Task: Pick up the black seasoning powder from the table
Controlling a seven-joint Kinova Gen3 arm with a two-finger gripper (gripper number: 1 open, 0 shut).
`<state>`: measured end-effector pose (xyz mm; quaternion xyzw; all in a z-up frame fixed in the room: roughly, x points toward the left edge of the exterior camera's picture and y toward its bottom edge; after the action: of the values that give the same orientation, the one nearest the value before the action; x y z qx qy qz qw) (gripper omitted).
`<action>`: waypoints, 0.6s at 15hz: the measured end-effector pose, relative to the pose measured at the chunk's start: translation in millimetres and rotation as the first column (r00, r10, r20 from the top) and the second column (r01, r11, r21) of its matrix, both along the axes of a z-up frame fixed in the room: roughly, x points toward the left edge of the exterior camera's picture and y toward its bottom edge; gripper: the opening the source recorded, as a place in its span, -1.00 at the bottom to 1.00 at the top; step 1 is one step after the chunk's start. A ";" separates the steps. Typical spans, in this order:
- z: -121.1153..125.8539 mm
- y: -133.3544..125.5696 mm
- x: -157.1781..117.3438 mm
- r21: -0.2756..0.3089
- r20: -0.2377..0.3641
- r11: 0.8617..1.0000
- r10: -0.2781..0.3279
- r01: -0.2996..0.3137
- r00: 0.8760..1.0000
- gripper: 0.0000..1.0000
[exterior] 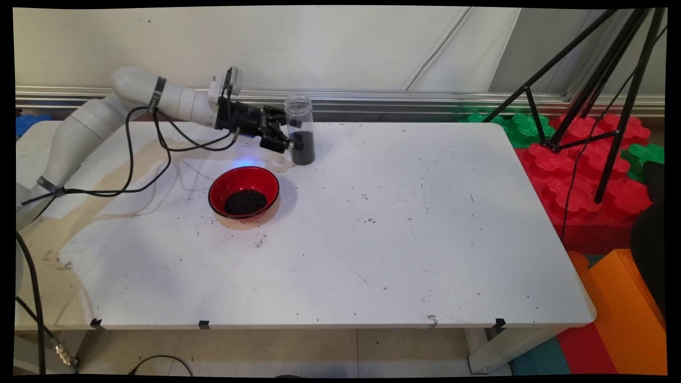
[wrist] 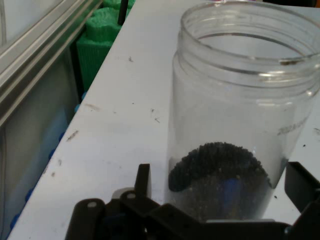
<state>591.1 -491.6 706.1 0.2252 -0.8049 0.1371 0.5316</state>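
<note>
The jaws (exterior: 291, 143) are spread to either side of the jar (exterior: 300, 129), one finger (wrist: 143, 181) on its one side and the other (wrist: 301, 189) on its other side, low down by its base; whether the pads are already pressed against the plastic cannot be told, though gaps seem to be left, so the jar is judged bracketed rather than grasped. The jar is seen upright and lidless, clear, with dark grains (wrist: 218, 172) heaped in its bottom part. It stands near the far edge of the bench (exterior: 372, 239), left of the middle. For a sound grip the jar should be kept centred between the fingers and closing should be gentle and even, since a light, open jar may be tipped or pushed aside. Just nearer the front, a red bowl (exterior: 244, 192) with a patch of the same dark grains is set, apart from the jar. Loose specks are scattered over the bench.
</note>
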 end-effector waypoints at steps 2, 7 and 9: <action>-2.4 -1.3 -1.5 0.004 -0.005 1.000 0.000 0.000 1.000 1.00; -8.1 -5.1 -5.2 0.011 -0.014 1.000 -0.001 0.001 1.000 1.00; -9.3 -5.8 -6.5 0.013 -0.020 1.000 -0.004 0.004 1.000 -1.00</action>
<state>584.5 -497.4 696.8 0.2284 -0.8009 0.1287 0.5383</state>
